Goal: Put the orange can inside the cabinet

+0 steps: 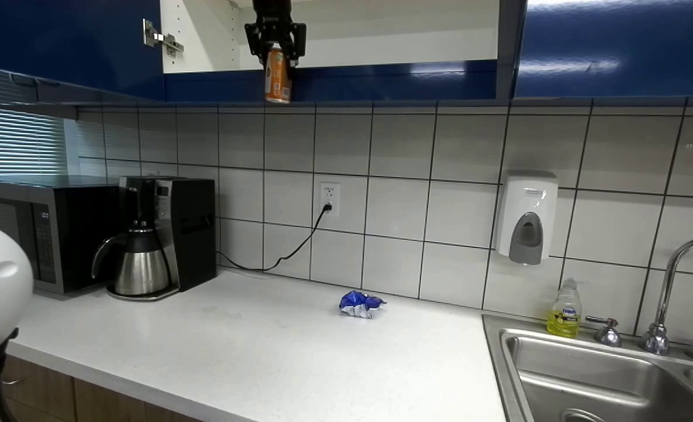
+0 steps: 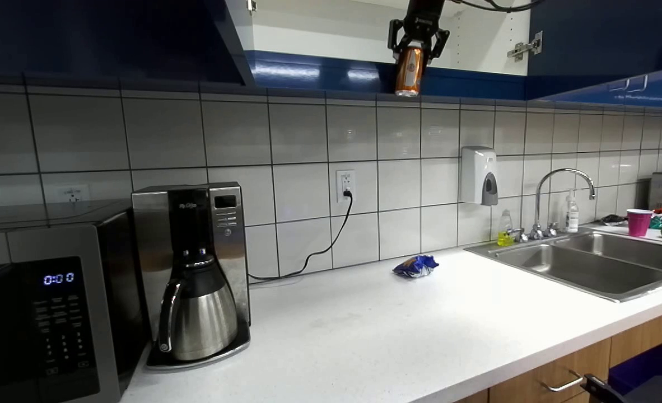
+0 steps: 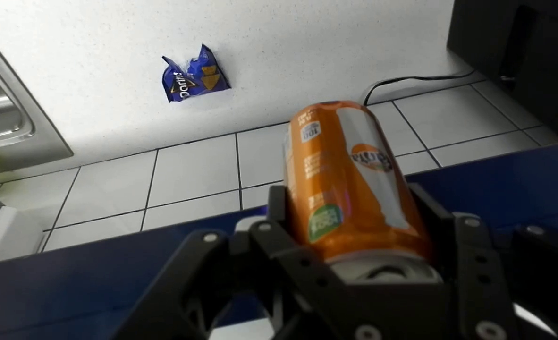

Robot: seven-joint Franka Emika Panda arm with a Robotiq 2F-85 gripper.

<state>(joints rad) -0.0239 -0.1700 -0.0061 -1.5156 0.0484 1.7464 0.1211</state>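
The orange can [image 1: 278, 85] is held in the air in front of the wall cabinet, slightly tilted, with its silvery top toward the palm. It also shows in an exterior view [image 2: 409, 73] and in the wrist view [image 3: 350, 174]. My gripper [image 1: 278, 60] points down and is shut on the can, fingers on both sides; it also shows in the other views [image 2: 413, 56] [image 3: 348, 193]. The cabinet [image 1: 393, 82] stands open with its pale interior showing behind the gripper. The can's base hangs about level with or below the cabinet's blue lower rail [image 2: 331, 70].
Open blue doors [image 1: 65, 47] [image 2: 605, 56] flank the opening. Below are a black microwave [image 2: 62, 313], a coffee maker [image 2: 230, 268] with its pot, a blue wrapper [image 1: 358, 303], a soap dispenser [image 1: 528, 217] and a sink [image 1: 587, 375] on or above the white counter [image 1: 252, 340].
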